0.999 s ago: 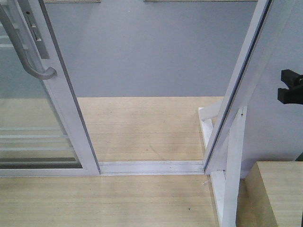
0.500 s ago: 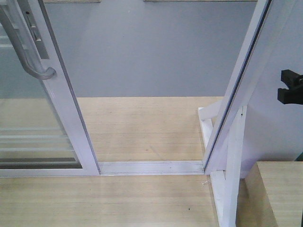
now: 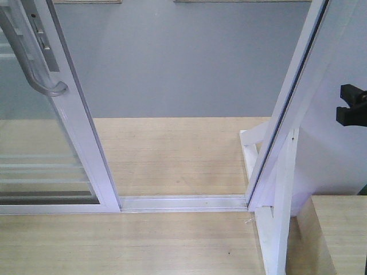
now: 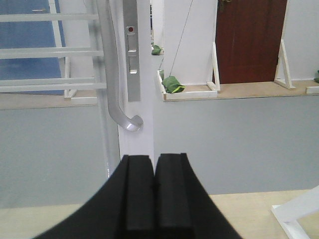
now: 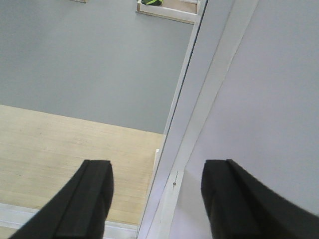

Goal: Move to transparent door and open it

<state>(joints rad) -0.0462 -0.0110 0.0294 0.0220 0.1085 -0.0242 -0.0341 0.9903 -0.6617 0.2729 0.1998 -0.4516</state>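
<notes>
Nearest the left wrist camera, left gripper (image 4: 154, 191) with jaws pressed together, holding nothing, aimed at the white frame edge of the transparent door (image 3: 34, 143). On the right wrist view, right gripper (image 5: 157, 199) with jaws wide apart, empty, over the wooden floor (image 3: 178, 154) beside the slanted white door-frame post (image 3: 292, 97). Beyond, door slid to the left of the doorway, curved grey handle (image 4: 117, 94) just above the left jaws. Farthest back, shallow white-edged trays (image 4: 187, 92) with green leafy objects (image 4: 173, 83) inside.
</notes>
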